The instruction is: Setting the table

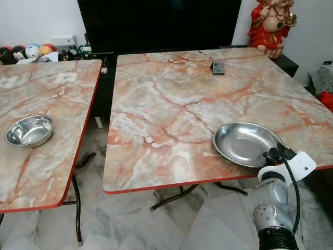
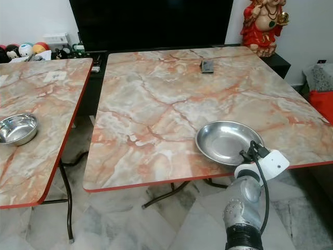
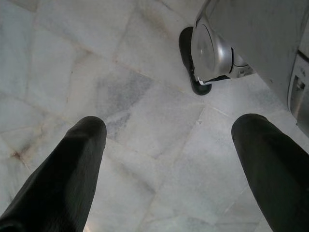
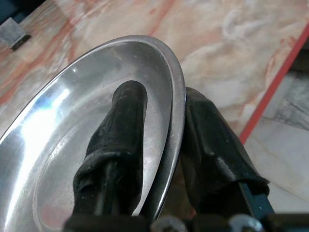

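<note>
A shiny steel plate (image 1: 244,143) lies near the front right edge of the big marble table (image 1: 171,104). My right gripper (image 4: 161,145) is shut on the plate's near rim: one finger (image 4: 120,140) lies inside the dish, the other (image 4: 212,150) under its edge. From the head views, my right wrist (image 1: 278,166) reaches up to that rim from below the table edge. A steel bowl (image 1: 29,130) sits on the second marble table (image 1: 47,172) at the left. My left gripper (image 3: 166,145) hangs open over the floor.
A small dark object (image 1: 218,67) lies at the far side of the big table. A red and gold statue (image 1: 270,23) stands at the back right, beside a black TV. Toys line a shelf at the back left. A narrow gap separates the two tables.
</note>
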Controlling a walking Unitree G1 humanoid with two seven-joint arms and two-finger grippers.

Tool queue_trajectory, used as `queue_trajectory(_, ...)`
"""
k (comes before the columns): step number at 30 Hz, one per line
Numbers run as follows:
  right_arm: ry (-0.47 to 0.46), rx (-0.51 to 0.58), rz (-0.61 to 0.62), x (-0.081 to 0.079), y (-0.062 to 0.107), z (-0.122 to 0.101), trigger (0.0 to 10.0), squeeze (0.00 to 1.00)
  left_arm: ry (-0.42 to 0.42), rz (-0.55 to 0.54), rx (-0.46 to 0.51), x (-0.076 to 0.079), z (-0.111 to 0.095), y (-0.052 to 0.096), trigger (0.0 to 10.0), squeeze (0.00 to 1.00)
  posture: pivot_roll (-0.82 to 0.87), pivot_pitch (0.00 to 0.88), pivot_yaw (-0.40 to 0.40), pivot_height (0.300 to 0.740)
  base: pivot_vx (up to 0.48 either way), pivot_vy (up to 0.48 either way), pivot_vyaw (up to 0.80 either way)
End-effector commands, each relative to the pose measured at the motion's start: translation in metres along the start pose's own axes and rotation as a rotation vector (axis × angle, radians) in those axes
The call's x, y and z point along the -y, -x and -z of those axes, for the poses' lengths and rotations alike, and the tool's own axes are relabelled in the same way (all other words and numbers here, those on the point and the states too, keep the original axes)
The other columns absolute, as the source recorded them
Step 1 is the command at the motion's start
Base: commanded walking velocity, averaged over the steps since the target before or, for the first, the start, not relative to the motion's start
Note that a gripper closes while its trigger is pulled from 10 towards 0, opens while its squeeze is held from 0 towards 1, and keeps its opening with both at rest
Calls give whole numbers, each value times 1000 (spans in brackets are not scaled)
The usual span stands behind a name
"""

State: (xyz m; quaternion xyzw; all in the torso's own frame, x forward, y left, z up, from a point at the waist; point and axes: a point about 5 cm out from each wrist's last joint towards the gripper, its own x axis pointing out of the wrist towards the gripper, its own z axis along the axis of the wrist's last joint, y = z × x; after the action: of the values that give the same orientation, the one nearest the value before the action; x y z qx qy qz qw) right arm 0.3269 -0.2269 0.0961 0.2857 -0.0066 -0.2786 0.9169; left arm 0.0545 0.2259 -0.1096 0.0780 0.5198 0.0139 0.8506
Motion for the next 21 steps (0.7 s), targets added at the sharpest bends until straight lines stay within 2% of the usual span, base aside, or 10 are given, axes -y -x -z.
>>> queue_trajectory(1,-11,30,25,2,-2,-6,10000,0,-9,-9,-32,-2,9,3,10000,0,-14,77,1,740,0,0,0)
queue_trajectory(4,-33,17,42,6,-2,-3,10000,0,-11,-9,-33,-2,9,3,10000,0,-18,71,5,740,0,0,0)
queue_trajectory(5,-41,14,51,7,-2,-3,10000,94,-12,-8,-34,-2,9,3,10000,0,-18,70,5,740,0,0,0)
queue_trajectory(6,-50,12,60,9,-2,-2,10000,94,-13,-8,-34,-2,10,3,10000,0,-18,70,5,740,0,0,0)
queue_trajectory(7,-49,12,63,10,-2,-2,10000,251,-13,-7,-34,-2,10,3,10000,0,-18,70,5,740,0,0,0)
queue_trajectory(9,-44,15,64,11,-2,-2,10000,345,-15,-6,-34,-2,9,3,10000,0,-18,70,5,740,0,0,0)
queue_trajectory(10,-43,16,66,12,-3,-2,10000,518,-16,-6,-34,-2,9,3,10000,0,-18,70,5,740,0,0,0)
queue_trajectory(19,-34,18,78,15,-3,1,10000,506,-23,-2,-37,-2,10,4,10000,0,-17,52,10,740,0,0,0)
queue_trajectory(20,-36,18,77,14,-4,1,10000,608,-23,-2,-37,-2,10,4,10000,0,-16,50,11,740,0,0,0)
queue_trajectory(21,-36,18,77,14,-4,1,10000,608,-23,-2,-37,-2,10,4,10000,0,-16,50,11,740,0,0,0)
